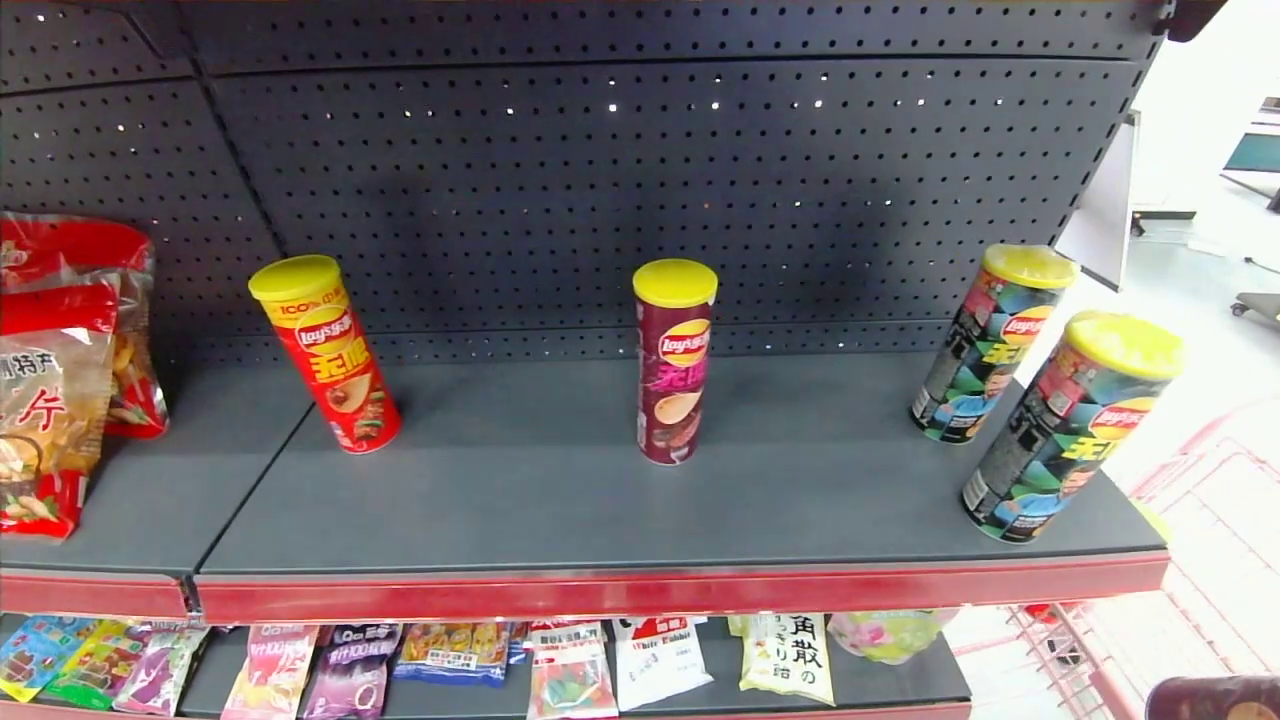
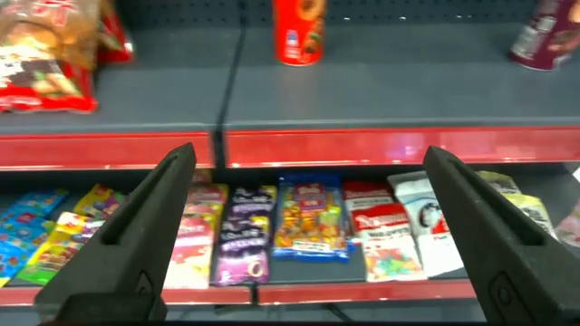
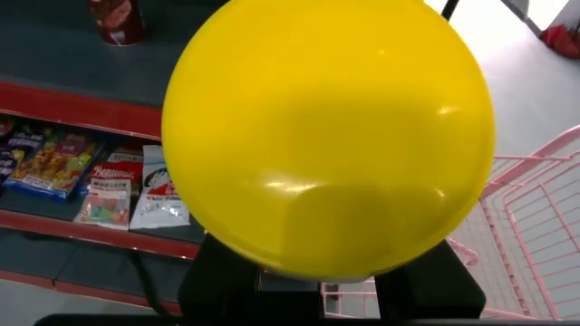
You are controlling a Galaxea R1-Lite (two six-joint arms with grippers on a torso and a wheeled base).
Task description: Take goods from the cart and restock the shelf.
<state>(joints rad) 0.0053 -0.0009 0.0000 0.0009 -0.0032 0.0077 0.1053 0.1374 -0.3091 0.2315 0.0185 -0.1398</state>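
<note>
Right gripper [image 3: 227, 285] is clamped round the yellow-lidded chip can [image 3: 328, 136], probably to stand it on the shelf [image 1: 560, 500]. Left gripper [image 2: 308, 154] is spread wide and empty. Cart [image 1: 1220, 520] at 4 o'clock.

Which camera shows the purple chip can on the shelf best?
The head view: the purple can stands whole, lid to base, on the shelf. Both wrist views catch only its lower part at the picture's edge.

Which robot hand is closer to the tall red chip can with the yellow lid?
Left. The left gripper, jaws open, faces the dark shelf with the red cardboard can just ahead. The right gripper is off by the pink wire cart, holding a yellow-lidded can.
</note>
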